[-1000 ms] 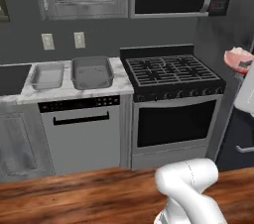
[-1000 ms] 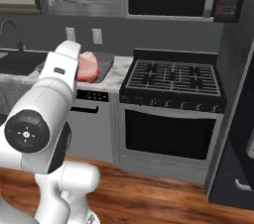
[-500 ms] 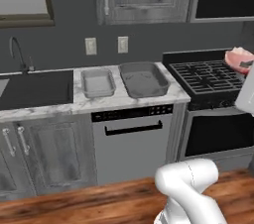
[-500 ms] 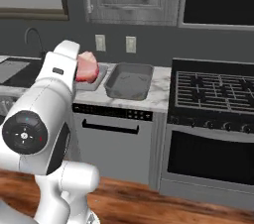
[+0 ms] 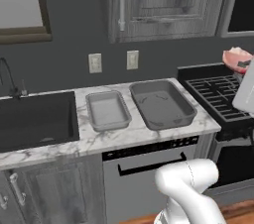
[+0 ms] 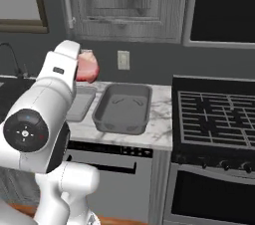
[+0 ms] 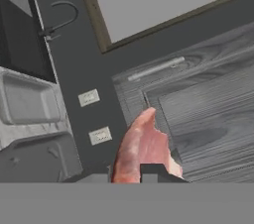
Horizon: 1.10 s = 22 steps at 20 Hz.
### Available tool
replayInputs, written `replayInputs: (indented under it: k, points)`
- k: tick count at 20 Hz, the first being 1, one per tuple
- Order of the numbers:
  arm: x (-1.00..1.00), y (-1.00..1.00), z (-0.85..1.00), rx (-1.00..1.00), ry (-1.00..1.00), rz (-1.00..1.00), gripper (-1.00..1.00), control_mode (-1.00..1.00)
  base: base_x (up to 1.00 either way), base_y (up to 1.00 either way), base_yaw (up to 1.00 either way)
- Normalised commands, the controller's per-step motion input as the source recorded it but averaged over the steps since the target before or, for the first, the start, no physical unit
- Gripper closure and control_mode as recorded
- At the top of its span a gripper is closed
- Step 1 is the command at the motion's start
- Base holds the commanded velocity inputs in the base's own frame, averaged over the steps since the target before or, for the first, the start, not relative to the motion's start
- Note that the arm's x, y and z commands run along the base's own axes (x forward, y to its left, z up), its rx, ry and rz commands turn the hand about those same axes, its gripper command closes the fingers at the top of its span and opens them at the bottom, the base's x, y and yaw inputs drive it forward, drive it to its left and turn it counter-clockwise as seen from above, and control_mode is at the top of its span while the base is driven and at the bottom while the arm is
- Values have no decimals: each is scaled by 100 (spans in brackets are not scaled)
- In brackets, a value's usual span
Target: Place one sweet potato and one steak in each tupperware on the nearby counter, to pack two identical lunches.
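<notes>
- While the claw (image 7: 133, 171) stays clamped on the steak (image 7: 141, 151), high above the table (image 5: 124, 139), a loosened grip would drop it.
- Release short of either tupperware (image 5: 161, 103) lands it on marble.

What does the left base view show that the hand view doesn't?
Left base view alone: the black gas stove and the grey dishwasher front under the white marble counter. Hand view alone: more of the framed window, and the tool shut on the flat red marbled steak. Both: two grey rectangular tupperware trays, the black sink basin, two wall outlets.
</notes>
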Motion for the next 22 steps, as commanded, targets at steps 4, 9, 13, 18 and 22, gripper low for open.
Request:
replayInputs:
  k: [4,9,13,18,22]
  points:
    - [0,0,0,0,0,0,100,100,61,0,-16]
    - [0,0,0,0,0,0,100,100,11,1,-13]
    - [-32,0,-86,-8,16,-13,100,-100,0,0,0]
    - [-2,0,-84,-6,22,-9,100,-100,0,0,0]
    - [5,4,-83,-5,20,-2,100,-100,0,0,0]
